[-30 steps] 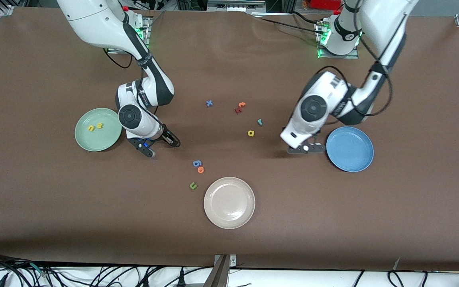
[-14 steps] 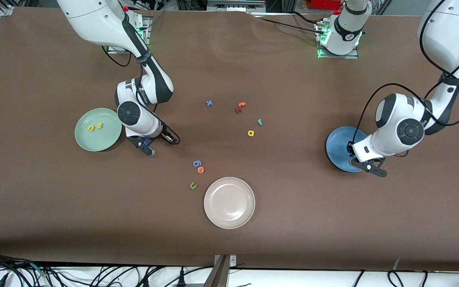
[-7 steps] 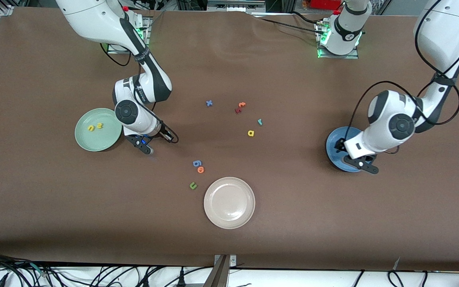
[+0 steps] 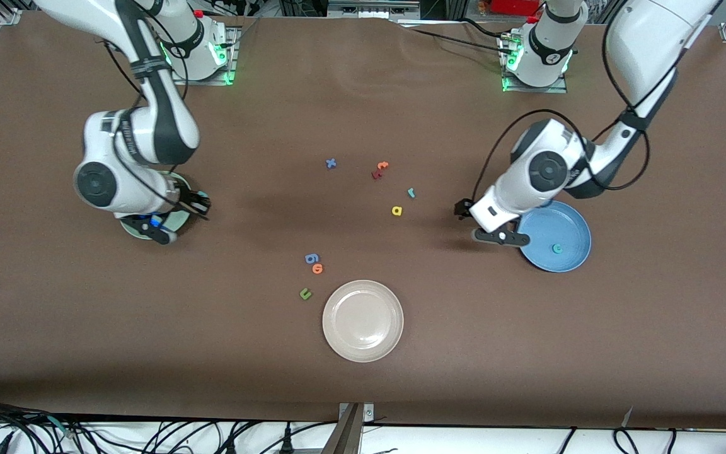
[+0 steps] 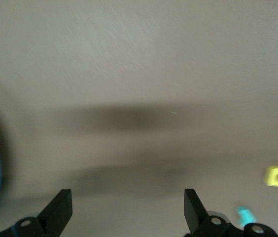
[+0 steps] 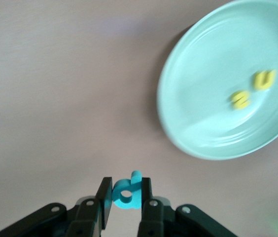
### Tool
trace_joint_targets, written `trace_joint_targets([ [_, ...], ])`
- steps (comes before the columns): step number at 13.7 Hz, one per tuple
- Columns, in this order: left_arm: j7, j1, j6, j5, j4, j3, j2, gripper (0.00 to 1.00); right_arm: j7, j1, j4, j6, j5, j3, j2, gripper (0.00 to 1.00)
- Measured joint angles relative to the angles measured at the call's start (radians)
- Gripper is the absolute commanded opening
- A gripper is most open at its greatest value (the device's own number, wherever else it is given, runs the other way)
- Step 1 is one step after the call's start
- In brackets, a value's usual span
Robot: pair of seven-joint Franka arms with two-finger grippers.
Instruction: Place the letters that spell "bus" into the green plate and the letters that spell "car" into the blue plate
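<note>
The green plate (image 6: 178,133) holds the yellow "u" (image 6: 265,79) and yellow "s" (image 6: 240,99); in the front view my right arm covers most of this plate (image 4: 180,218). My right gripper (image 6: 125,185) is shut on the teal "b" (image 6: 128,191) and hangs by the plate's rim (image 4: 180,219). The blue plate (image 4: 568,221) holds the teal "c" (image 4: 556,248). My left gripper (image 4: 488,222) is open and empty (image 5: 127,197), just off that plate toward the table's middle. The yellow "a" (image 4: 396,210) (image 5: 277,176) and teal "r" (image 4: 411,192) (image 5: 246,215) lie on the table.
A beige-white plate (image 4: 363,296) sits nearest the front camera. Loose letters lie mid-table: blue "x" (image 4: 331,163), orange "t" (image 4: 382,166), a dark red letter (image 4: 375,174), a blue letter (image 4: 311,258), orange "o" (image 4: 317,268), dark green "u" (image 4: 305,293).
My left gripper opened over the blue plate, left the teal "c" there, and moved off toward the table's middle. My right gripper carried the "b" toward the green plate.
</note>
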Motion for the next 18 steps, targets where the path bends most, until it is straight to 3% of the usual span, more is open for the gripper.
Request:
trace_joint_targets([
  [4, -0.392, -0.134, 0.05, -0.003, -0.003, -0.002, 0.016, 1.0, -0.241, -0.024, -0.068, 0.064, 0.0, -0.097, 0.063, 0.0],
  [9, -0.602, -0.215, 0.108, 0.006, -0.006, 0.005, 0.056, 0.99, -0.359, -0.061, -0.115, 0.161, 0.066, -0.097, 0.148, 0.04],
  [11, -0.686, -0.239, 0.118, 0.084, -0.006, 0.016, 0.082, 0.93, -0.367, -0.06, -0.115, 0.162, 0.084, -0.095, 0.153, 0.05],
  [12, -0.744, -0.245, 0.121, 0.151, -0.006, 0.018, 0.098, 0.93, -0.367, -0.059, -0.115, 0.162, 0.085, -0.095, 0.152, 0.11],
  [13, -0.798, -0.249, 0.123, 0.217, -0.006, 0.019, 0.116, 0.93, -0.368, -0.059, -0.114, 0.162, 0.085, -0.095, 0.152, 0.42],
  [14, -0.84, -0.251, 0.125, 0.269, -0.006, 0.02, 0.133, 0.91, -0.368, -0.059, -0.114, 0.162, 0.085, -0.095, 0.152, 0.87],
  [15, -0.869, -0.252, 0.128, 0.298, -0.006, 0.02, 0.147, 0.88, -0.37, -0.059, -0.113, 0.162, 0.085, -0.095, 0.151, 0.98],
  [18, -0.891, -0.259, 0.133, 0.309, -0.005, 0.021, 0.161, 0.65, -0.374, -0.058, -0.087, 0.144, 0.086, -0.095, 0.126, 0.98],
])
